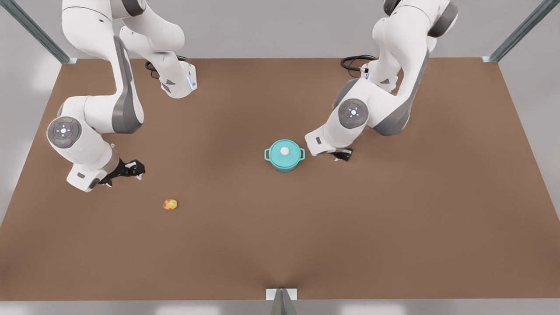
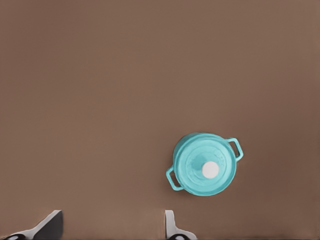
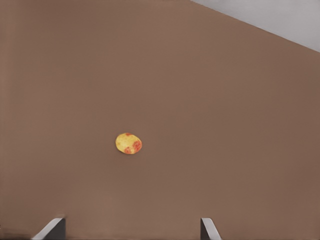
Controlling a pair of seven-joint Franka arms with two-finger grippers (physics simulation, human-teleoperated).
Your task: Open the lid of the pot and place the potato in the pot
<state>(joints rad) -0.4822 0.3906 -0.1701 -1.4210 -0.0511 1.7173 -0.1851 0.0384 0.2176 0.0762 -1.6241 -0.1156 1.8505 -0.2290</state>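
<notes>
on the brown tabletop (image 1: 393,227) a small teal pot (image 1: 284,162) is seen near the middle, a little toward the front view's right. the pot lid (image 1: 284,152) is seated flat on it, with a white knob at its centre, so the pot is closed. two loop handles are shown on opposite sides of the pot.

the potato (image 1: 170,204) is found lying bare on the tabletop toward the front view's left, well apart from the pot and nearer the camera than it. it is touched by nothing.

the left pincer (image 1: 342,154) is carried by the arm on the front view's right and is held well above the tabletop and off from the pot, on the side of its handle at the front view's right, without touching it. in the left wrist view the pot (image 2: 205,164) and the pot lid (image 2: 204,162) are seen from above, and the two fingertips (image 2: 172,225) of this pincer are spread wide with nothing between them.

the right pincer (image 1: 131,170) is carried by the arm on the front view's left and is held high over the tabletop, near the potato but apart from it, on the side away from the camera. in the right wrist view the potato (image 3: 129,143) is seen lying beyond the fingertips (image 3: 52,229), which are also set wide apart and hold nothing.
</notes>
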